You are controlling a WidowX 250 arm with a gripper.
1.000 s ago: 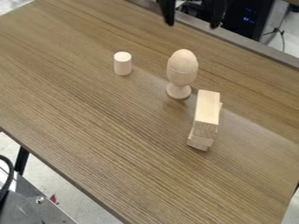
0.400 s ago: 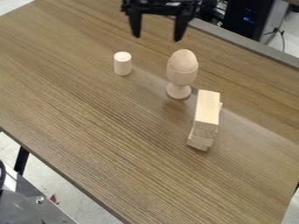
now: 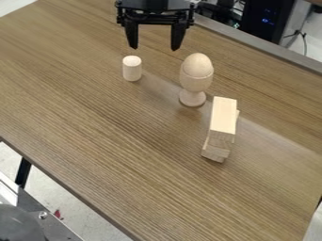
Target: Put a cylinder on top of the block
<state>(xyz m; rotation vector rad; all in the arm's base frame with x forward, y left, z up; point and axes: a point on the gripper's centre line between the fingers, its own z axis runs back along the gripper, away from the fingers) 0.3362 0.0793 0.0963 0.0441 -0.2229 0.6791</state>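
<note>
The black gripper [image 3: 154,48] hangs at the top of the camera view, open, its two fingers pointing down with nothing between them. A small pale wooden cylinder [image 3: 132,69] stands upright on the table, just below and slightly left of the gripper in the view. Right of centre, one light wooden block [image 3: 223,116] lies on top of another wooden block [image 3: 215,152], the two slightly out of line with each other.
A wooden egg [image 3: 197,65] sits in an egg cup [image 3: 192,97] between the cylinder and the blocks. The brown table [image 3: 113,155] has its far edge at the upper right, with a dark computer case [image 3: 267,21] behind it.
From the top edge, the gripper has come down and left in the view, showing more of its body and staying open. The cylinder, blocks and egg cup have not moved.
</note>
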